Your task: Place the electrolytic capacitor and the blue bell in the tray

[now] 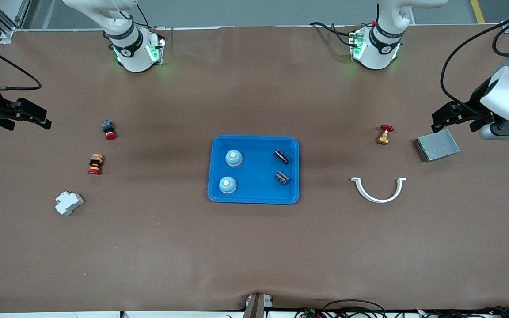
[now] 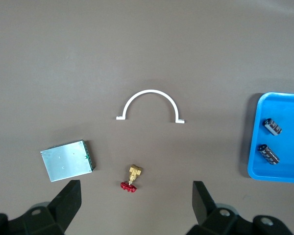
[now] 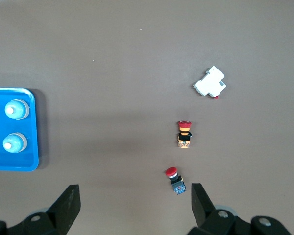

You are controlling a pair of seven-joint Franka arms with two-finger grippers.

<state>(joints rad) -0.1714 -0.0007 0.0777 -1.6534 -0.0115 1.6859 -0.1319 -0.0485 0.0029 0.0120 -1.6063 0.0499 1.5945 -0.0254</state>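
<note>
The bright blue tray (image 1: 254, 196) lies at the table's middle. In it are two blue bells (image 1: 233, 157) (image 1: 227, 184) toward the right arm's end and two black electrolytic capacitors (image 1: 281, 156) (image 1: 282, 177) toward the left arm's end. The tray also shows in the left wrist view (image 2: 257, 147) with both capacitors (image 2: 272, 126) (image 2: 268, 153), and in the right wrist view (image 3: 32, 142) with both bells (image 3: 16, 109) (image 3: 14, 142). My left gripper (image 1: 446, 119) (image 2: 136, 205) is open and empty, up at the left arm's end of the table. My right gripper (image 1: 33, 115) (image 3: 134, 208) is open and empty, up at the right arm's end.
A brass valve with a red wheel (image 1: 385, 134), a grey flat box (image 1: 437, 145) and a white half-ring clip (image 1: 379, 190) lie toward the left arm's end. Two red push buttons (image 1: 108, 130) (image 1: 96, 164) and a white breaker (image 1: 69, 202) lie toward the right arm's end.
</note>
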